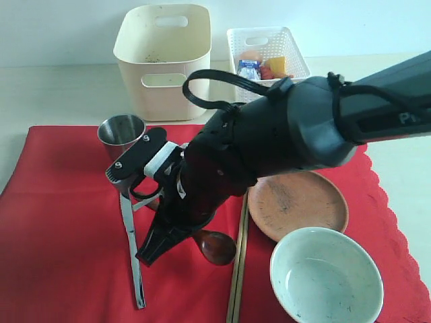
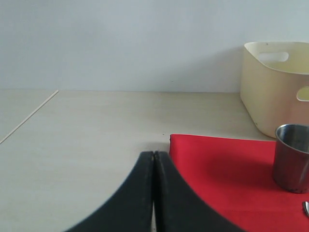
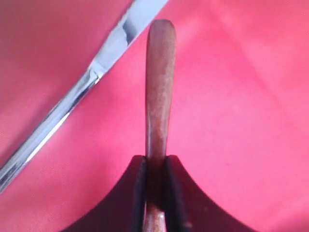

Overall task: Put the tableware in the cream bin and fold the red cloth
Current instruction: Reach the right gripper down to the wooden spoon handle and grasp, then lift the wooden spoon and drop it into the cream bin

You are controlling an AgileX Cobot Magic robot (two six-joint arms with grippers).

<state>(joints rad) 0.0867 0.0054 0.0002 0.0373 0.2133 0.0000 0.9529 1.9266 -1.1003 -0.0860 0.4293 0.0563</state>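
Note:
My right gripper [image 1: 152,252] [image 3: 155,162] reaches across the red cloth [image 1: 60,222] [image 3: 241,96] and is shut on the handle of the dark wooden spoon [image 1: 216,247] [image 3: 160,87], which lies on the cloth. The steel knife [image 1: 135,262] [image 3: 72,111] lies just beside it. A steel cup [image 1: 121,131] [image 2: 292,157] stands at the cloth's far left part. The brown plate [image 1: 297,204], pale green bowl [image 1: 326,276] and chopsticks [image 1: 237,276] are to the right. The cream bin [image 1: 161,60] [image 2: 275,92] stands behind the cloth. My left gripper [image 2: 154,155] is shut and empty, over bare table by a corner of the cloth [image 2: 227,164].
A white lattice basket [image 1: 269,47] holding food items stands to the right of the cream bin. The right arm's dark body covers the middle of the cloth. Pale table surrounds the cloth on the far and left sides.

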